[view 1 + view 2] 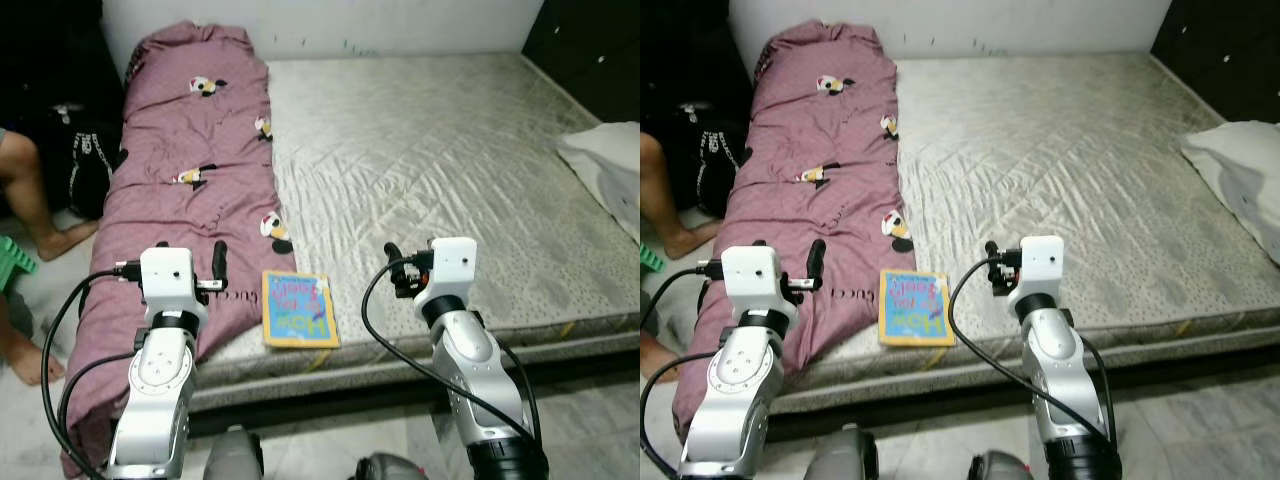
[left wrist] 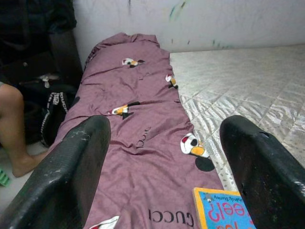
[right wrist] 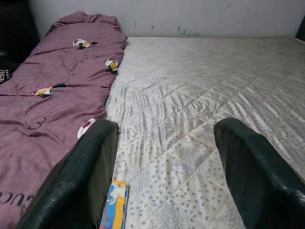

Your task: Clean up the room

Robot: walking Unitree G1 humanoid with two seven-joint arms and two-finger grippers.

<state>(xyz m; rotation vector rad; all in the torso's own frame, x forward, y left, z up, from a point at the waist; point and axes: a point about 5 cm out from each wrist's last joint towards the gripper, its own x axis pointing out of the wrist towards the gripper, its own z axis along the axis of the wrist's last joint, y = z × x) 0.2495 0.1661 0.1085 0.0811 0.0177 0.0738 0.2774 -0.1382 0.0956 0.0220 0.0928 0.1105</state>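
A colourful picture book (image 1: 298,309) lies flat on the grey quilted mattress (image 1: 440,150), close to its front edge. Beside it on the left, a long mauve blanket (image 1: 195,150) with cartoon prints covers that side of the mattress and hangs over the front. My left gripper (image 2: 167,126) is held up open above the blanket's near end, left of the book, holding nothing. To the right of the book, my right gripper (image 3: 165,128) hovers open over bare mattress, holding nothing.
A person's bare legs (image 1: 30,200) and a dark bag (image 1: 85,165) are on the floor to the left of the bed. A green stool (image 1: 12,265) stands at the left edge. A white pillow (image 1: 610,165) lies at the right. A dark cabinet (image 1: 590,45) stands at the far right.
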